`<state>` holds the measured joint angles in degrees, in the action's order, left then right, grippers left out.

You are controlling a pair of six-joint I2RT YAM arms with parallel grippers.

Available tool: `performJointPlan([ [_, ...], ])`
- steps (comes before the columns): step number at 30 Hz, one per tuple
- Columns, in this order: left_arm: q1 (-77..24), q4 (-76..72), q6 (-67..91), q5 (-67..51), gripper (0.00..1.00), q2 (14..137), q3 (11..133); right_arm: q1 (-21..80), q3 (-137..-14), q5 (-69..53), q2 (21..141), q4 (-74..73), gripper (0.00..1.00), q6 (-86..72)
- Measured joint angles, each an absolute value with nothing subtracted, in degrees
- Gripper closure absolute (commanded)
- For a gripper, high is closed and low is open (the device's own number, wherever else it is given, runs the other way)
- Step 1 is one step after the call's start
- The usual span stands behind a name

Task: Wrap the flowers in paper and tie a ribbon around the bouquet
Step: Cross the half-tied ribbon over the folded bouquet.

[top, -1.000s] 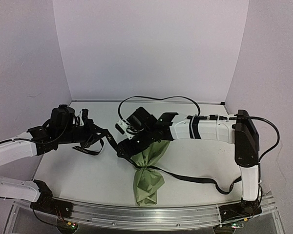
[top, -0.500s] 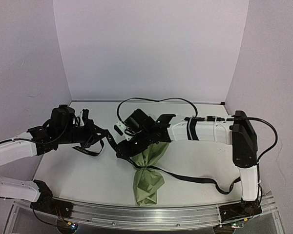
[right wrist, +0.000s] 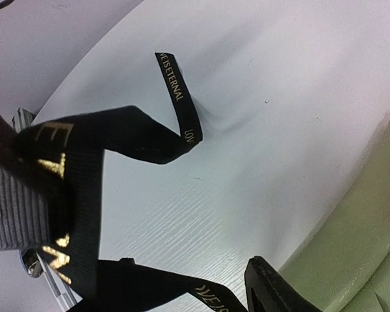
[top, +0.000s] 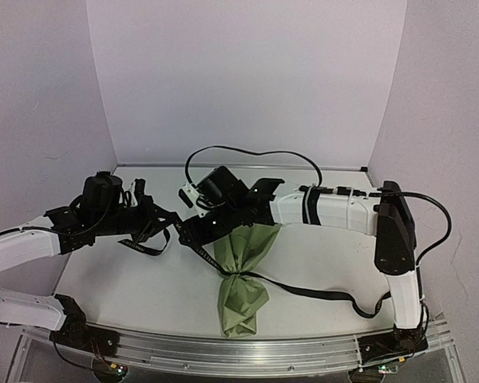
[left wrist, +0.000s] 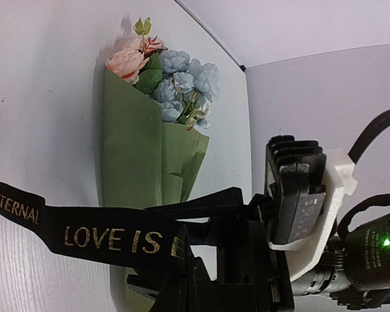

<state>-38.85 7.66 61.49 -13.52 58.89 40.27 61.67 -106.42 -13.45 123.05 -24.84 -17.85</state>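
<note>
Top view: bouquet (top: 241,279) lies centre-near, ribbon (top: 319,293) cinched round its waist. Left gripper (top: 161,219) pinches one tail tight; right gripper (top: 190,231) gapes half-open (ribbon draped over one finger). Should clamp before pulling, I'd say.

bouquet (top: 241,302): 1 | ribbon (left wrist: 110,237): 1 (gold lettering) | arms (top: 16,243) (top: 335,209): 2

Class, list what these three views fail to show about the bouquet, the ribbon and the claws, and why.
Top view: flowers hidden under the right arm.
Top view: ribbon at the bouquet waist too small to tell if knotted.
Left wrist view: left claw tips lost behind the ribbon.
Right wrist view: paper cut off by the frame edge.
</note>
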Motion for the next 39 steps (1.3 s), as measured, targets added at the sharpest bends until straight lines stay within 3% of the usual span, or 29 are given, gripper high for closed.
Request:
performJointPlan([
  [6, -38.85, 8.09, 61.49, -13.49, 1.00, 58.89, 40.27, 61.69, -106.93, -13.60, 124.29, -25.03, 0.84, -17.83],
  [11, -38.85, 9.30, 61.02, -13.42, 1.00, 59.05, 40.27, 61.71, -105.59, -13.34, 124.00, -24.45, 1.00, -18.23],
  [21, -40.65, 7.01, 53.67, -22.27, 1.00, 71.60, 40.93, 62.30, -85.88, -10.54, 108.35, -22.91, 1.00, -18.13],
  [28, -46.73, 4.58, 48.16, -26.06, 1.00, 82.00, 48.77, 62.54, -71.84, -6.89, 96.58, -22.30, 1.00, -18.83],
  [39, -54.36, 5.13, 42.33, -28.03, 1.00, 96.53, 57.48, 62.57, -58.83, -3.78, 90.06, -23.18, 0.99, -21.34],
])
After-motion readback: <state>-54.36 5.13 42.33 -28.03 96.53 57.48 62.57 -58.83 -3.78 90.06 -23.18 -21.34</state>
